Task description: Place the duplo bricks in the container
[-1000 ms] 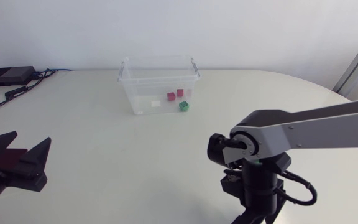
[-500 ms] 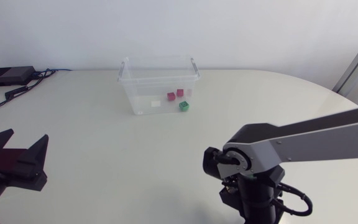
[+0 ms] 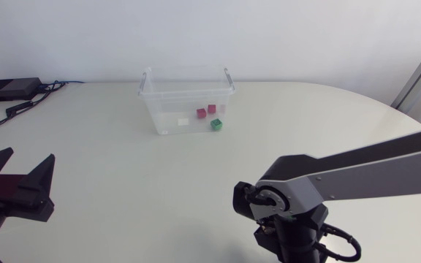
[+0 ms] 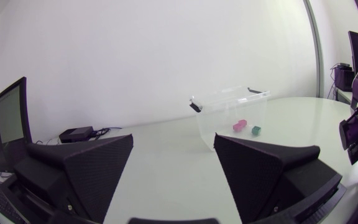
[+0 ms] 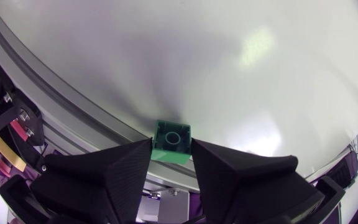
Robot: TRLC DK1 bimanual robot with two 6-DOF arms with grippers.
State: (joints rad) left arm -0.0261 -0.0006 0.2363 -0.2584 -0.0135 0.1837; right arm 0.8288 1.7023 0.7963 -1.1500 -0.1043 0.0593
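The right end effector (image 5: 171, 150) is seen closed on a green brick (image 5: 171, 140). The brick is pinched from two sides between the fingertips, with its hollow face and round tube turned toward the wrist camera. The brick looks roughly square, so no long axis can be made out. It is held right at the near edge of the desk (image 3: 123, 161), and in the head view the end effector itself is hidden below the right arm's wrist.

From there the container (image 3: 168, 109) lies far across the desk and somewhat to the left, well apart from the held brick. The coming carry is judged to run away from the near edge and leftward, high enough to clear the container's open rim. Through the clear wall two red bricks (image 3: 201, 113) and a second green brick (image 3: 215, 124) can be seen lying on the container's floor toward its right end.

The left end effector (image 3: 19, 174) rests at the near left with its fingers spread wide and nothing between them. As the brick is in the right arm's grip, the placing falls to that arm.
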